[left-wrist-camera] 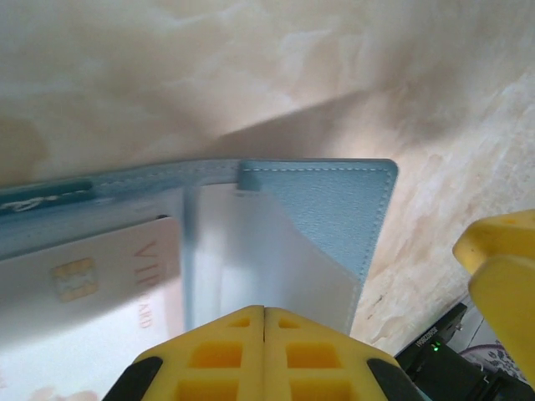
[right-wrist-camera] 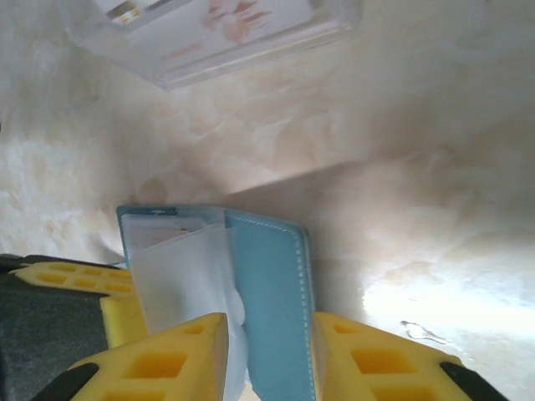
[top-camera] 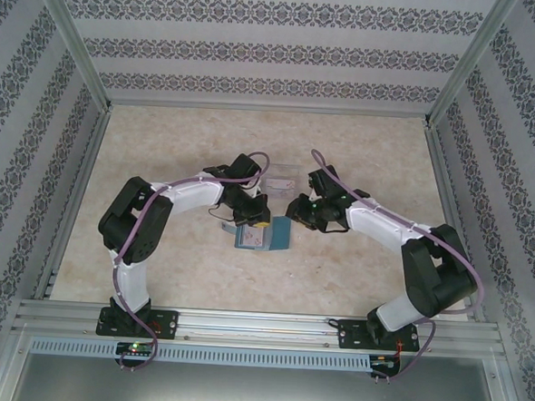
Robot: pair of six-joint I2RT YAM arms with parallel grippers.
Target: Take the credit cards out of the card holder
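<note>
Your right gripper (right-wrist-camera: 267,327) is part open at the card holder's flap on the worktop (right-wrist-camera: 435,167). Your left gripper (left-wrist-camera: 264,322), closed and perhaps empty, sits nearer the pink card (left-wrist-camera: 100,284), pocketed just leftward in its wrist view.

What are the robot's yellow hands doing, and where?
The right gripper is part open at the teal card holder's raised cover flap. The left gripper is shut, seemingly pressing its clear sleeve, not gripping.
</note>
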